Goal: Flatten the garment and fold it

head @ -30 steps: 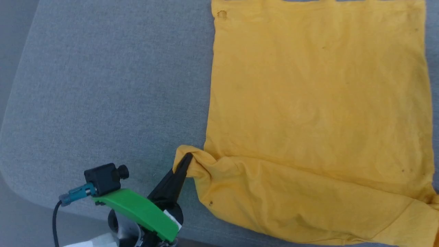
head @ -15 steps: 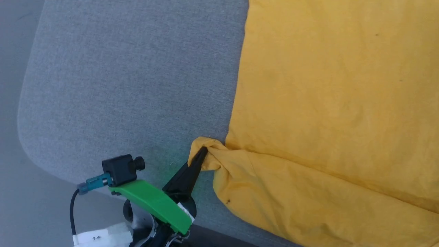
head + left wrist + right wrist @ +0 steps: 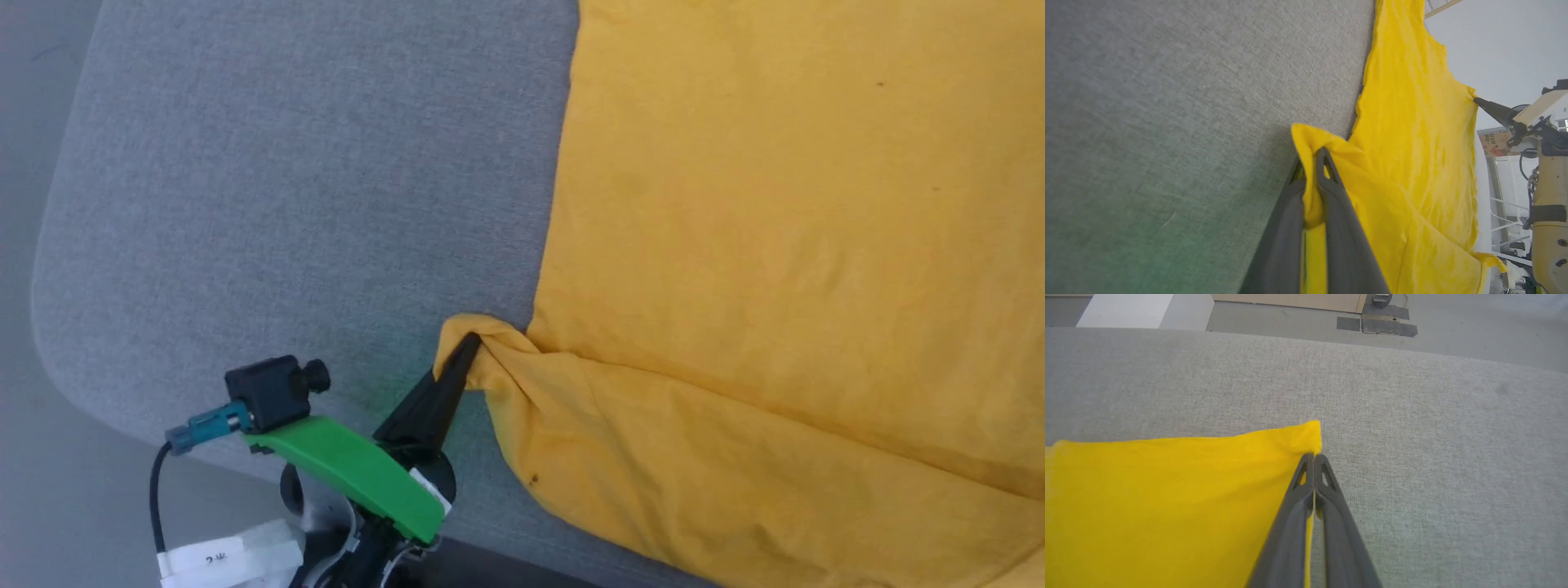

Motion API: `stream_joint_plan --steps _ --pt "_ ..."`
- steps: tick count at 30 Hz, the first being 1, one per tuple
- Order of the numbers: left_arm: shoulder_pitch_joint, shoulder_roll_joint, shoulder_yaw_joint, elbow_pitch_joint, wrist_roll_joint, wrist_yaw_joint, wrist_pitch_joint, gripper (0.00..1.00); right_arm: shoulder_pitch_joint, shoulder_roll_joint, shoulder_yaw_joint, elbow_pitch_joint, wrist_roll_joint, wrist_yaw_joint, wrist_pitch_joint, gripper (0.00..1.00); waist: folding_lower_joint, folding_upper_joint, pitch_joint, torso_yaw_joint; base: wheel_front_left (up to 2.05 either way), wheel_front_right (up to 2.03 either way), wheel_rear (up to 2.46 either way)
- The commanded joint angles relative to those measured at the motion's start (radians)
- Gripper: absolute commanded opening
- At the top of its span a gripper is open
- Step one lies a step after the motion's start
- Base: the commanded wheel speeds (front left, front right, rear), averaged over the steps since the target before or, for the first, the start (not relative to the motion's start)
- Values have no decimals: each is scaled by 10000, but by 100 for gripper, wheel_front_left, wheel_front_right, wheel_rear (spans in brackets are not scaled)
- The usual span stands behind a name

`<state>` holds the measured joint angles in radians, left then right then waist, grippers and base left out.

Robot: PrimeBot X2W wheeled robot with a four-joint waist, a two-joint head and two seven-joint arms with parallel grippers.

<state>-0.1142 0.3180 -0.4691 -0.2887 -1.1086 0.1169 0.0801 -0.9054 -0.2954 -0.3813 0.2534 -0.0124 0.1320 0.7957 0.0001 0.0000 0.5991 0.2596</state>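
Yellow cloth was pinched between the dark fingers (image 3: 1341, 228) of the left gripper (image 3: 1316, 161), which were drawn nearly together on a bunched corner of the T-shirt (image 3: 775, 245). That grip matched both earlier head views.

Right gripper (image 3: 1314, 457): fingers pressed together on another corner of the shirt, well apart from the first, with a thin yellow edge showing between them. This was the change. A second earlier those fingers stood wide; now they were closed on cloth. The left wrist view agreed, showing a dark fingertip meeting that far corner.

Outward: the shirt lay plain side up, mostly flat on the grey padded table (image 3: 286, 204). A loose fold ran from the left-hand corner along the near edge. The head camera had shifted since a second ago, so the shirt's far edge fell outside the picture. The shirt itself did not appear to have moved.

Judgement: with two corners secured, the cloth could be tensioned or lifted by both arms together. Flattening seemed under way; folding had not begun. Risk: the bunched left corner might carry a crease into the fold.
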Motion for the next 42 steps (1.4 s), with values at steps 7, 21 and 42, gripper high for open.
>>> stream_joint_plan --steps 7,21,42 --pt "9 233 299 -133 103 244 -216 0 512 67 121 -252 920 -13 -1071 0 -1 0 -1158 -1129 0 0 0" --pt "1548 853 866 -968 -73 924 -354 0 6713 1331 -1676 -5096 3791 -13 -676 0 -1 0 -2789 -3385 0 0 0" --pt "1917 1376 861 -1641 -94 1516 263 0 9492 2449 -929 -1537 3343 -13 -2557 0 -1 0 -2875 -3661 0 0 0"
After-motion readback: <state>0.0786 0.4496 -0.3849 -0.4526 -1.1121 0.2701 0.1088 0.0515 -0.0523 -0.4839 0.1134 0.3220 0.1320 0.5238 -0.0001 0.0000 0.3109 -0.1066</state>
